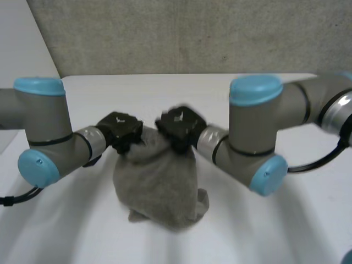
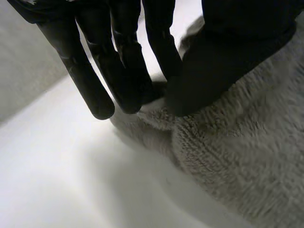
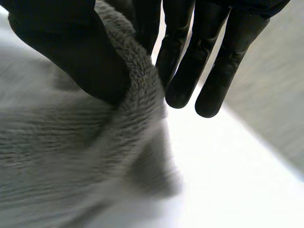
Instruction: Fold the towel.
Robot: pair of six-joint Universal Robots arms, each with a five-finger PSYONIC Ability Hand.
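Towel (image 1: pixel 157 184): grey and fluffy. It hangs in a narrow, bunched drape over the middle of the table (image 1: pixel 264 104). Its top edge is lifted and its bottom is heaped on the table surface.
Left hand (image 1: pixel 122 132): clamped on the left end of the top edge. In the left wrist view the thumb presses the cloth against straight fingers (image 2: pixel 124 66).
Right hand (image 1: pixel 179 127): clamped on the right end of the top edge, just beside the left hand. The cloth is pinched between the thumb and straight fingers (image 3: pixel 183 61).
Stage (judged): the towel is raised for laying over, with no clean fold made yet.
Risk, slip: only a thin lip of cloth sits in each pinch. A quick swing could pull it free and drop one end.
Risk, bunching: the hands are close together, so the cloth between them is gathered rather than taut. Laid down like this, it likely lands crumpled instead of flat.
Risk, drag: the heaped bottom rubs on the table. A pull toward the far edge could roll it under and skew the fold.
Risk, tilt: if one hand lowers first, the edges will not line up.
Likely need: spread the hands apart before lowering, and move slowly.
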